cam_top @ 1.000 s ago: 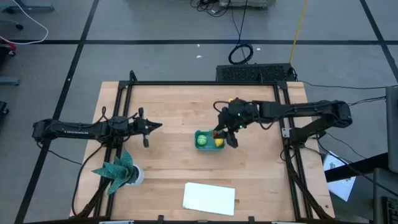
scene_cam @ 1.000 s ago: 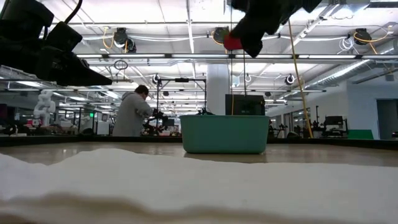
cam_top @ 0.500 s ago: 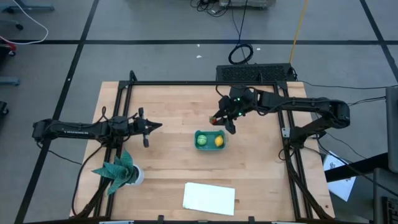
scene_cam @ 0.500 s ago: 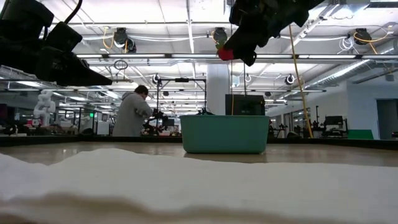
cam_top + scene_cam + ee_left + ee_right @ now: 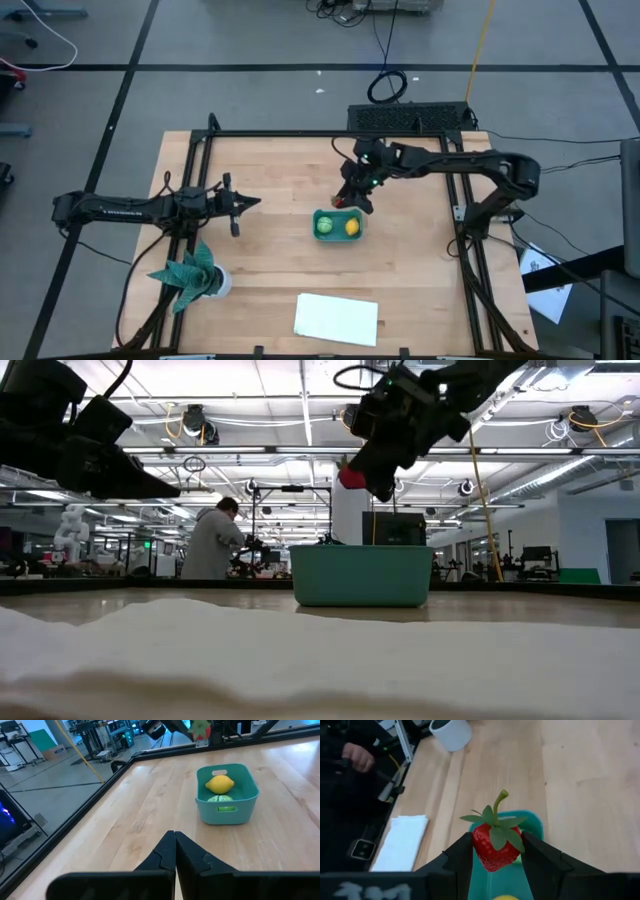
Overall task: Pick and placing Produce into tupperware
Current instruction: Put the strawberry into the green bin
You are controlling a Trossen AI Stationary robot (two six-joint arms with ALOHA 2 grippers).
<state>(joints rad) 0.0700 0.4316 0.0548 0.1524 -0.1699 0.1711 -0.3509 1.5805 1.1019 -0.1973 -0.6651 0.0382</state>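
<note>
The teal tupperware (image 5: 337, 225) stands on its base mid-table, with the yellow lemon (image 5: 220, 784) and the green round piece (image 5: 220, 800) lying inside. My right gripper (image 5: 349, 199) hangs above the tupperware's far rim, shut on the red piece, a small strawberry (image 5: 495, 845) with green leaves; the low view shows the strawberry (image 5: 352, 478) well above the tupperware (image 5: 360, 575). My left gripper (image 5: 240, 203) waits shut over the table's left half, pointing at the tupperware (image 5: 227, 795). My right gripper pinches the strawberry by the two sides of its red body (image 5: 479, 851) between both fingers (image 5: 457, 857). The fingers slant down from the far right. The strawberry is lifted clear above the tupperware (image 5: 532, 822), its green leaves and stem (image 5: 498, 802) sticking out past the fingertips.
A flat white rectangle (image 5: 337, 318) lies near the table's near edge. The teal leafy plant in a white pot (image 5: 192, 272) stands at the near left. A black frame (image 5: 330, 134) runs around the table. Bare wood surrounds the tupperware.
My right gripper, still shut on the strawberry, has moved from over the tupperware's right part toward the far edge and a little left. In the low view it has also come lower and tipped. The tupperware and my left arm have kept still.
</note>
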